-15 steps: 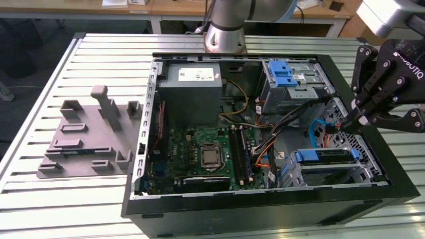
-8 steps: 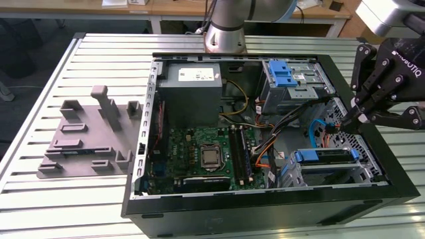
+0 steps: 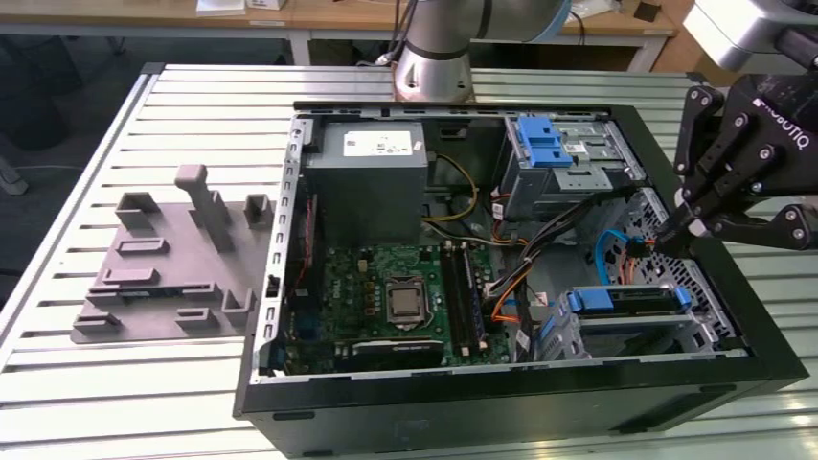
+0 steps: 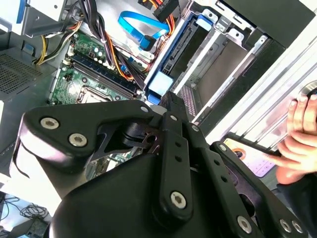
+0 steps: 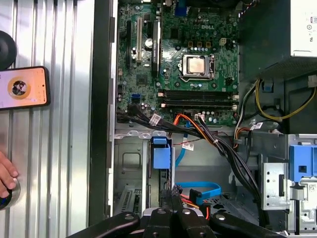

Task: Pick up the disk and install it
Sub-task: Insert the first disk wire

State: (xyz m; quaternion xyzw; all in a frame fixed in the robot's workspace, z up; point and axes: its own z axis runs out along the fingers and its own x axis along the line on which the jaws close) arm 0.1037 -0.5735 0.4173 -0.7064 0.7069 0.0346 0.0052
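The disk (image 3: 623, 300) lies in the drive cage at the case's front corner on the exterior view's right, its blue rails and blue end tab showing. Both wrist views show that blue tab, the disk (image 5: 160, 157) standing edge-on between metal cage walls, the disk (image 4: 159, 84) just beyond my fingertips. My gripper (image 3: 668, 240) hangs above the case's side wall on the exterior view's right, a little above and behind the disk. Its black fingers are pressed together, with nothing between them, in both wrist views: gripper (image 5: 173, 194), gripper (image 4: 171, 99).
The open computer case (image 3: 511, 402) holds a motherboard (image 3: 397, 297), a grey power supply (image 3: 364, 168), a second blue-railed bay (image 3: 550, 144) and loose cables (image 5: 203, 131). A grey slotted tray (image 3: 167, 268) sits on the slatted table. A phone (image 5: 24, 88) and a person's hand (image 4: 302, 134) lie beside the case.
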